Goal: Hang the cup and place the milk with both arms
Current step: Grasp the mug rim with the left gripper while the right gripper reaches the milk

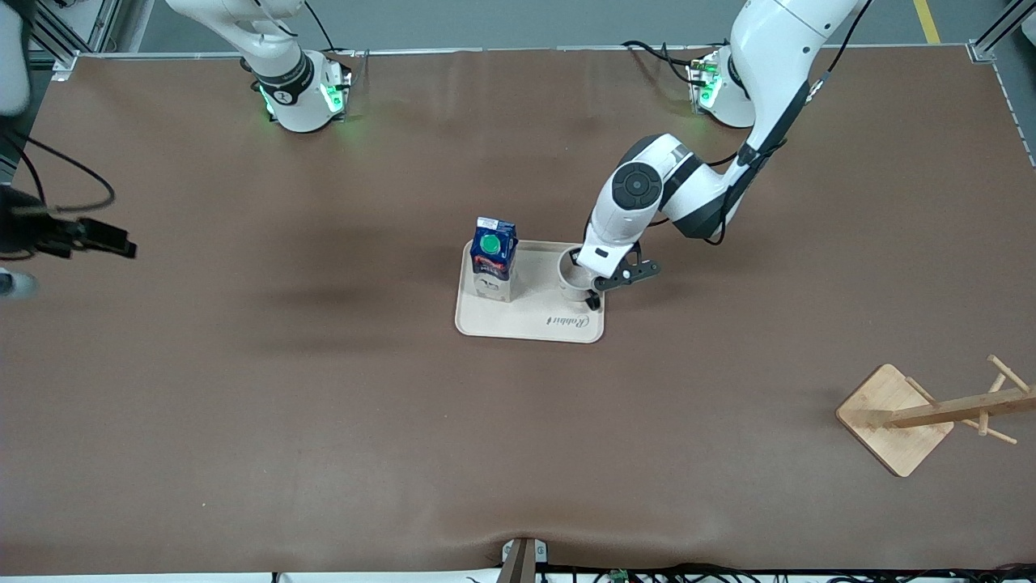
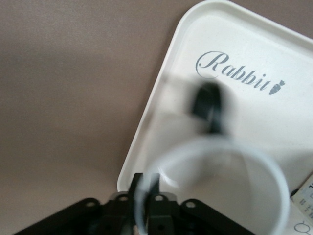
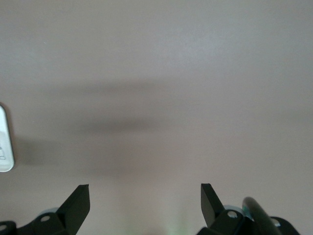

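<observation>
The white cup (image 1: 573,279) is at the end of the cream tray (image 1: 534,324) toward the left arm. My left gripper (image 1: 589,283) is shut on its rim, one finger inside and one outside. In the left wrist view the gripper (image 2: 145,188) pinches the rim of the cup (image 2: 230,147), and the black handle (image 2: 208,105) points away from the fingers. I cannot tell whether the cup rests on the tray (image 2: 166,88). The dark blue milk (image 1: 494,251) stands upright at the tray's other end. My right gripper (image 1: 113,239) is open and empty over bare table toward the right arm's end; it also shows in the right wrist view (image 3: 145,196).
A wooden mug rack (image 1: 931,413) with pegs stands on a square base, nearer the front camera toward the left arm's end of the table. The right wrist view shows brown table and one tray corner (image 3: 4,142).
</observation>
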Tool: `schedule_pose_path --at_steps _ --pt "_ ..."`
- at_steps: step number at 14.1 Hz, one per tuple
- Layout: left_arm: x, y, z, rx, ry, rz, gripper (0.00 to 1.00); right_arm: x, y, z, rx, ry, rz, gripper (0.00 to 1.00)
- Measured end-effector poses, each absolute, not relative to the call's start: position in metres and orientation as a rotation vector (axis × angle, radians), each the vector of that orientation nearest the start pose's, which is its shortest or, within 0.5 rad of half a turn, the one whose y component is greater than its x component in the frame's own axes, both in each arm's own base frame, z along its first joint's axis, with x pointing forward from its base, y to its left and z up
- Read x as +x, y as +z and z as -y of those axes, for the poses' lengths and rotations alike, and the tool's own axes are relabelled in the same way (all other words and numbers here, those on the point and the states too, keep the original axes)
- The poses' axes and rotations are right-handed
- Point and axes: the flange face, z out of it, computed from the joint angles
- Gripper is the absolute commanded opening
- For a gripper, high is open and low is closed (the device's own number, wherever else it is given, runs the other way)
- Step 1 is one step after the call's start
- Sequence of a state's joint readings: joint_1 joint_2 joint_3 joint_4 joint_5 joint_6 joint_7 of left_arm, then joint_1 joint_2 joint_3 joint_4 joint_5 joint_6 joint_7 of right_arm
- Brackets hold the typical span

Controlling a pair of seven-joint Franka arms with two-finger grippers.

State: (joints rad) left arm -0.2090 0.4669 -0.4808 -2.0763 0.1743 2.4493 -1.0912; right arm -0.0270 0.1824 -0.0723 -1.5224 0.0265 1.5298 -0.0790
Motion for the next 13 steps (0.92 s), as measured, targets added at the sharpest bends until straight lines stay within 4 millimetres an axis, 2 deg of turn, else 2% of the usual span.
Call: schedule_pose_path --at_steps 2,3,4,6,8,10,13 --pt "0.457 0.226 0.371 -3.151 0.143 0.489 0.0 0.603 0.517 0.047 -3.086 0.323 -0.021 1.0" --pt "0.462 0.231 0.372 -3.158 0.124 0.491 0.0 0.605 0.514 0.034 -3.063 0.33 0.003 1.0" --pt "0.469 0.239 0.372 -3.165 0.094 0.487 0.0 0.606 0.514 0.012 -3.037 0.326 0.018 1.0" --pt "0.484 0.266 0.369 -3.163 0.03 0.494 0.0 0.606 0.522 -0.045 -3.004 0.321 -0.095 1.0" --pt "0.502 0.307 0.357 -3.142 -0.026 0.49 0.0 0.6 0.526 -0.11 -2.998 0.326 -0.233 1.0" --pt "0.522 0.356 0.335 -3.11 -0.062 0.419 0.0 0.589 0.524 -0.168 -3.013 0.332 -0.278 1.0" --pt "0.552 0.415 0.288 -3.063 -0.049 0.304 0.0 0.578 0.504 -0.238 -3.021 0.34 -0.319 1.0"
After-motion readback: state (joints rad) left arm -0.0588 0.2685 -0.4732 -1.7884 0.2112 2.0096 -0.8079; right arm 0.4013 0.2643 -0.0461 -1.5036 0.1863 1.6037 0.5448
